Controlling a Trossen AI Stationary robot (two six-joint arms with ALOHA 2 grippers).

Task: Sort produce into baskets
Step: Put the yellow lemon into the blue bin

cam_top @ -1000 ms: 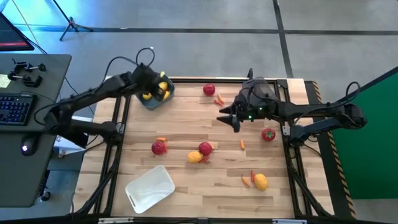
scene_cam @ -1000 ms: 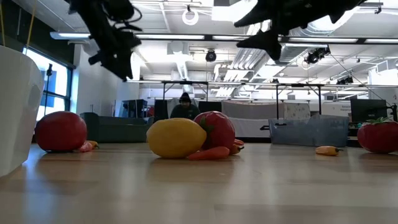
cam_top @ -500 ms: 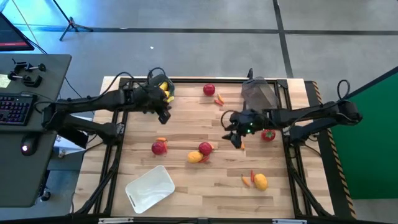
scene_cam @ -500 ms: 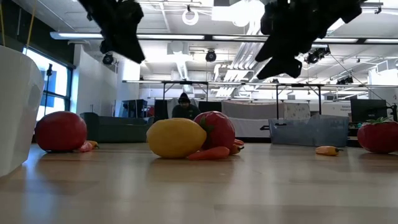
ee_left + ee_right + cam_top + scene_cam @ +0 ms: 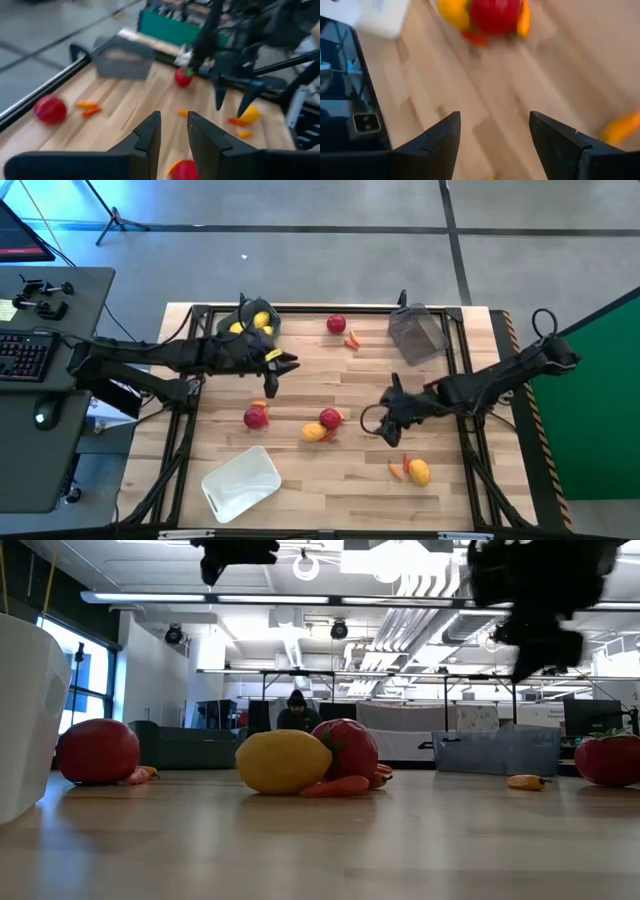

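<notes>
My left gripper (image 5: pixel 283 370) (image 5: pixel 174 120) hangs empty above the table, to the right of the blue-grey basket (image 5: pixel 243 343), which holds yellow fruits (image 5: pixel 260 320); its fingers stand a narrow gap apart. My right gripper (image 5: pixel 372 423) (image 5: pixel 492 122) is partly open and empty, just right of a red fruit (image 5: pixel 329 418) that lies against a lemon (image 5: pixel 313 432). Another red fruit (image 5: pixel 256 417) lies below my left gripper, and a third (image 5: pixel 336 325) near the far edge. The dark translucent bin (image 5: pixel 415 332) stands far right, the white bin (image 5: pixel 240 480) near left.
A second lemon (image 5: pixel 419 471) and small peppers (image 5: pixel 398 468) lie at the near right. More peppers lie by the far red fruit (image 5: pixel 352 340) and by the left one (image 5: pixel 260 403). A red fruit with a green top (image 5: pixel 182 77) lies beside my right arm. A desk (image 5: pixel 40 380) stands left of the table.
My left gripper has left the blue-grey basket and gone toward the table's right and near edge, empty. My right gripper has gone from beside the dark bin toward the near edge, close to the red fruit and lemon. No produce has moved.
</notes>
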